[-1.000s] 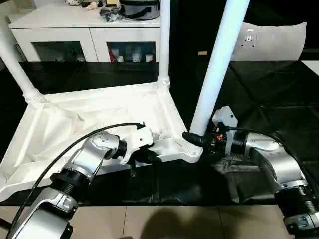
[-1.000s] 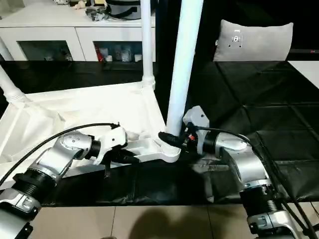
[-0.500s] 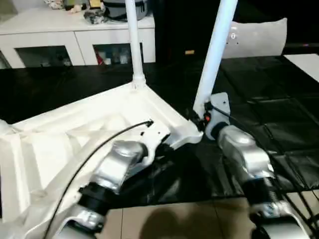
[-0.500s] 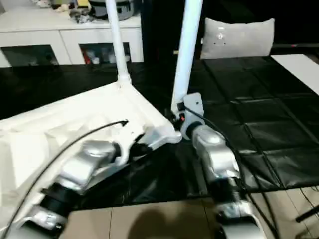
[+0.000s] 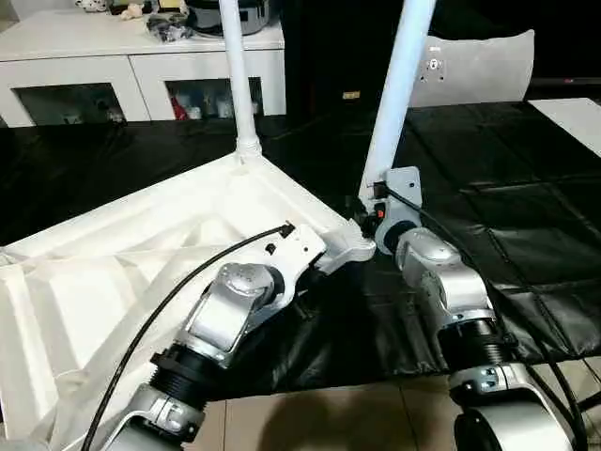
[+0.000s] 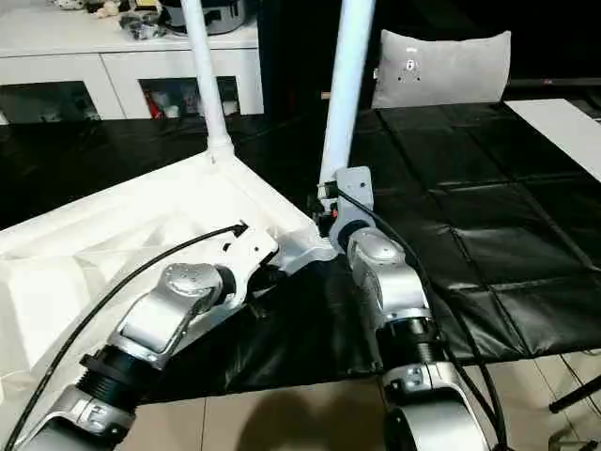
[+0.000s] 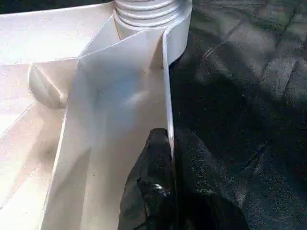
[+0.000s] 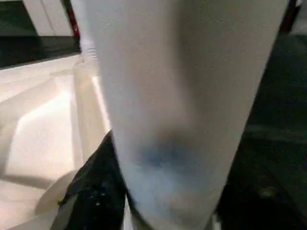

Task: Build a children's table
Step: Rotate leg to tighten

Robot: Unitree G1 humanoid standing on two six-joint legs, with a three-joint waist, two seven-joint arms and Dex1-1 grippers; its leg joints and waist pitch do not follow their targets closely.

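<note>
The children's table top (image 5: 141,254) lies upside down on the black mat, ribbed underside up. Two white legs stand in its corner sockets, one at the far corner (image 5: 237,85) and one at the near right corner (image 5: 399,94). My left gripper (image 7: 170,139) is shut on the top's thin rim just short of that near right corner; both black fingers pinch the edge. My right gripper (image 5: 362,209) sits at the base of the near right leg (image 8: 177,96), with a black finger (image 8: 91,191) pressed against its side.
A white cabinet (image 5: 141,47) with glass doors stands at the back left. A grey cushion (image 5: 479,66) leans at the back right. The black mat (image 5: 507,188) stretches to the right, with tiled floor (image 5: 329,423) along its front edge.
The head camera has swung, shifting the whole picture. Both grippers keep their places, the left on the rim and the right at the leg's base.
</note>
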